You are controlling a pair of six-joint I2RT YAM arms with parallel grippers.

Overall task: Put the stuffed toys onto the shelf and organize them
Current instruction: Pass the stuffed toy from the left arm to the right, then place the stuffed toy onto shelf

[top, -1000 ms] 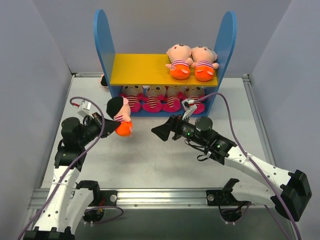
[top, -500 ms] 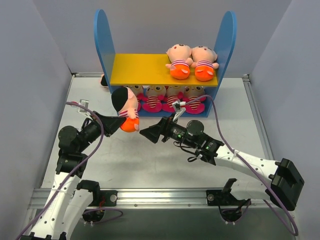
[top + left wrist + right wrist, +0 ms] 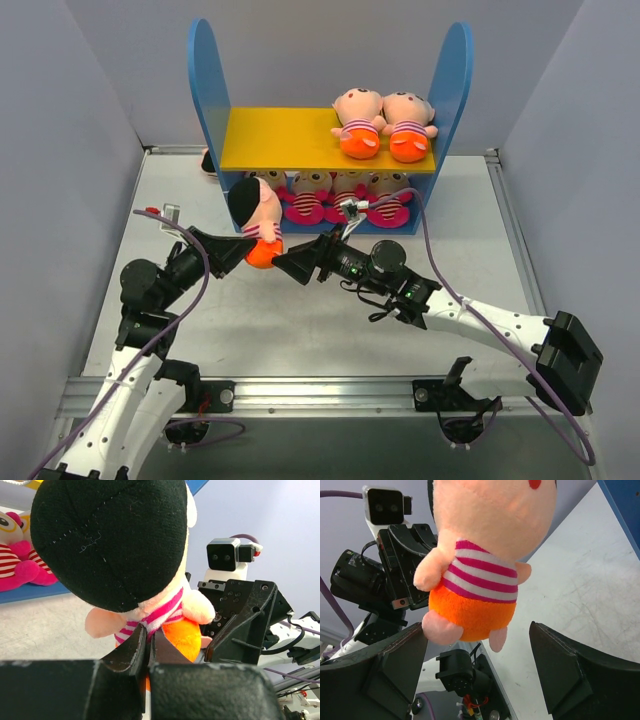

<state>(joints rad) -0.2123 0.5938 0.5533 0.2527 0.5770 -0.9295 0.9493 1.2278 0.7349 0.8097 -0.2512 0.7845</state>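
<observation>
1. Stuffed toy (image 3: 254,212) with a peach head, black hair, striped shirt and orange bottom: it is up in the air, head up, just in front of the shelf (image 3: 209,90) near its lower left corner.
2. Left gripper (image 3: 149,641) has it. The fingers are nearly together, pinching a thin fold at the back of the body, just above the orange bottom. Most of the toy sticks out past the tips.
3. Right gripper (image 3: 477,667) is spread wide with nothing in it, one finger on each side of the orange bottom. One finger is close to a foot; I cannot tell whether it touches.
4. Reads as a handover: the left presents the toy with its bottom exposed so the right can close on it.
5. Likely reason: a pinch from behind is poor for setting the toy down, and a grip across the body should place it better.
6. Yellow upper board (image 3: 280,140) has two orange-bottomed toys (image 3: 383,125) lying side by side at its right end, with bare board to their left. The held one matches them, so it probably goes there.
7. Lower level holds a row of magenta striped toys (image 3: 330,200), which looks full.
8. Part of another toy (image 3: 207,160) shows on the table (image 3: 300,320) outside the left panel, mostly hidden.
9. Risk: the toy is soft with a heavy head, so it may tip when the left lets go.
</observation>
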